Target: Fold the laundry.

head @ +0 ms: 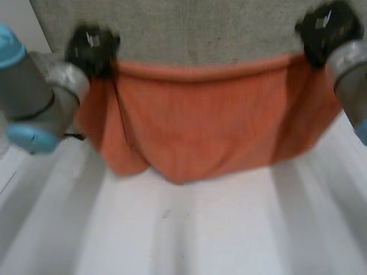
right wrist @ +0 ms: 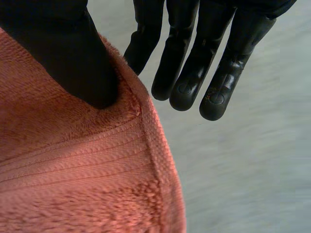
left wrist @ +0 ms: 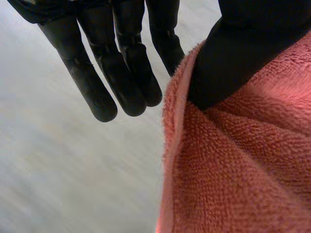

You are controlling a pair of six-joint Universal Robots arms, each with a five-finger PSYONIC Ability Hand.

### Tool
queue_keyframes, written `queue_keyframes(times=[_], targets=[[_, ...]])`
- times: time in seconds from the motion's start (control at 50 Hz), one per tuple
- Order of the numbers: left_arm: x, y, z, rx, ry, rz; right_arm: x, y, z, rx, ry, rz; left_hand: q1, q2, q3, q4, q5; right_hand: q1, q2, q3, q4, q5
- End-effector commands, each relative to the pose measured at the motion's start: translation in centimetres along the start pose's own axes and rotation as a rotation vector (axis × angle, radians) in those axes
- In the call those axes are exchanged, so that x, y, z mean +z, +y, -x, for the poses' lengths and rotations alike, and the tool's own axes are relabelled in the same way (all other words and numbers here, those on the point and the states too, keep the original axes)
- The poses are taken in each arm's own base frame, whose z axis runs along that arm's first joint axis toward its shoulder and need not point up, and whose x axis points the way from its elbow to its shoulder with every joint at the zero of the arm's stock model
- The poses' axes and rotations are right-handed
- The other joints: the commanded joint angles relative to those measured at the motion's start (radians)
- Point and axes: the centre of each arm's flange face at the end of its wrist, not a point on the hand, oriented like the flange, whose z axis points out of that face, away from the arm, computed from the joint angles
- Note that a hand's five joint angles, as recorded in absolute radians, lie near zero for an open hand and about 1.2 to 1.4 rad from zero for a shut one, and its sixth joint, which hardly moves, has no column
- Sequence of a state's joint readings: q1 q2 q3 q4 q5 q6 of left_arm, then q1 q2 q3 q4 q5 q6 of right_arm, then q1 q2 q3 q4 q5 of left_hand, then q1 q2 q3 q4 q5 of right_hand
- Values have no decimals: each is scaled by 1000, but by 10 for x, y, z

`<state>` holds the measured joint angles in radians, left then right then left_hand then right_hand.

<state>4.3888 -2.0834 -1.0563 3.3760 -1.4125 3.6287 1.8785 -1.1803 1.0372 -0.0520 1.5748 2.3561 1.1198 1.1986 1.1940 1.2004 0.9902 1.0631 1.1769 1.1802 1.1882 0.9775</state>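
Observation:
An orange towel [head: 200,126] hangs stretched between my two hands, and its lower edge sags toward the white table [head: 200,229]. My left hand [head: 92,48] holds the towel's upper left corner. In the left wrist view its thumb [left wrist: 233,58] pins the towel's edge [left wrist: 243,170] while its fingers [left wrist: 121,82] stay straight beside the cloth. My right hand [head: 327,31] holds the upper right corner. There too, in the right wrist view, the thumb [right wrist: 68,53] presses onto the hemmed corner [right wrist: 73,170], and the fingers [right wrist: 194,73] point straight past it.
A grey carpeted surface [head: 200,28] lies beyond the towel's top edge. My left arm [head: 40,97] stands at the table's left side, my right arm [head: 350,74] at its right. Bare white table spreads below the towel.

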Motion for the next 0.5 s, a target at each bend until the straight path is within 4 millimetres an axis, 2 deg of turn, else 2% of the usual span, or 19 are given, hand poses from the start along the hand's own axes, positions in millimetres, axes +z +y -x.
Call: queue_keyframes(times=[0.02, 0.08, 0.12, 0.14, 0.18, 0.26, 0.28, 0.34, 0.36, 0.38, 0.42, 0.44, 0.5], targets=[[39, -87, 65, 96, -345, -446, 37, -53, -60, 28, 437, -331, 276, 198, 202, 196, 232, 333, 219, 216, 208, 244], [35, -93, 69, 85, -384, -445, 36, -61, -67, 31, 467, -365, 276, 198, 202, 196, 232, 333, 219, 216, 208, 244], [30, -90, 64, 75, -369, -412, 35, -60, -66, 30, 459, -362, 276, 198, 202, 196, 232, 333, 219, 216, 208, 244], [24, -79, 57, 70, -339, -357, 33, -58, -63, 30, 443, -355, 276, 198, 202, 196, 232, 333, 219, 216, 208, 244], [13, -69, 50, 65, -310, -303, 30, -50, -56, 32, 413, -331, 276, 198, 202, 196, 232, 333, 219, 216, 208, 244], [-15, -44, 35, 47, -252, -187, 20, -23, -26, 23, 297, -256, 276, 198, 202, 196, 232, 333, 219, 216, 208, 244], [-23, -35, 28, 42, -230, -152, 15, -7, -13, 21, 242, -212, 276, 198, 202, 196, 232, 333, 219, 216, 208, 244], [-47, -5, 6, 29, -160, -44, 2, 20, 13, 20, 137, -126, 276, 198, 202, 196, 232, 333, 219, 216, 208, 244], [-52, 2, -1, 24, -142, -19, -8, 38, 29, 20, 69, -60, 276, 198, 202, 196, 232, 333, 219, 216, 208, 244], [-63, 16, -12, 18, -106, 29, -14, 47, 36, 20, 34, -27, 276, 198, 202, 196, 232, 333, 219, 216, 208, 244], [-74, 30, -23, 13, -70, 75, -25, 63, 48, 19, -25, 38, 276, 198, 202, 196, 232, 333, 219, 216, 208, 244], [-79, 37, -28, 10, -54, 98, -35, 78, 58, 22, -80, 101, 276, 198, 202, 196, 232, 333, 219, 216, 208, 244], [-98, 65, -48, 0, 16, 194, -50, 101, 71, 39, -151, 191, 276, 198, 202, 196, 232, 333, 219, 216, 208, 244]])
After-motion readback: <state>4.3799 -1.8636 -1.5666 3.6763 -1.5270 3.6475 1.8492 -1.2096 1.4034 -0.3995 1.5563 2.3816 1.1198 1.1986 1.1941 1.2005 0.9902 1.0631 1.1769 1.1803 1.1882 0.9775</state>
